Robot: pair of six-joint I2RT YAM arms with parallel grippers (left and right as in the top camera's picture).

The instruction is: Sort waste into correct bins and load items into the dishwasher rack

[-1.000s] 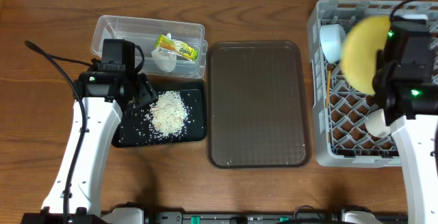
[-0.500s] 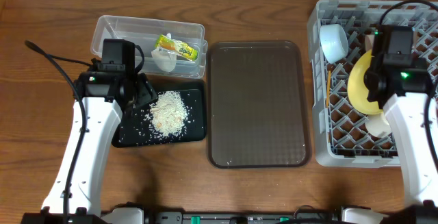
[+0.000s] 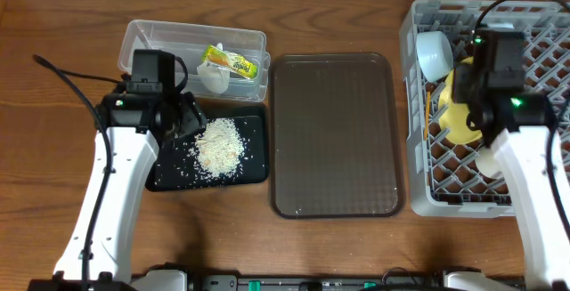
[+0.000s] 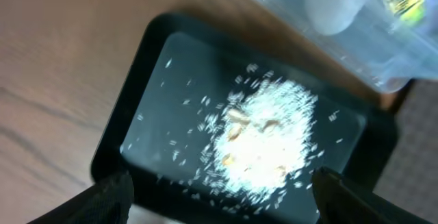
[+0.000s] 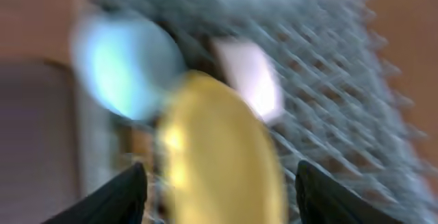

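The right gripper (image 5: 220, 177) has its fingers spread wide, with the yellow plate (image 5: 219, 142) tilted between them. Blur hides whether either pad touches it. The plate sits in the dishwasher rack (image 3: 419, 175), with the light blue bowl (image 3: 434, 53) at its 11 o'clock. The left gripper (image 4: 222, 179) also gapes wide, holding nothing, above the rice crumbs (image 4: 263, 138) in the black tray (image 4: 130, 114).

yellow plate (image 3: 451, 111) half hidden under right arm (image 3: 525, 162), dishwasher rack (image 3: 417, 166) cut off
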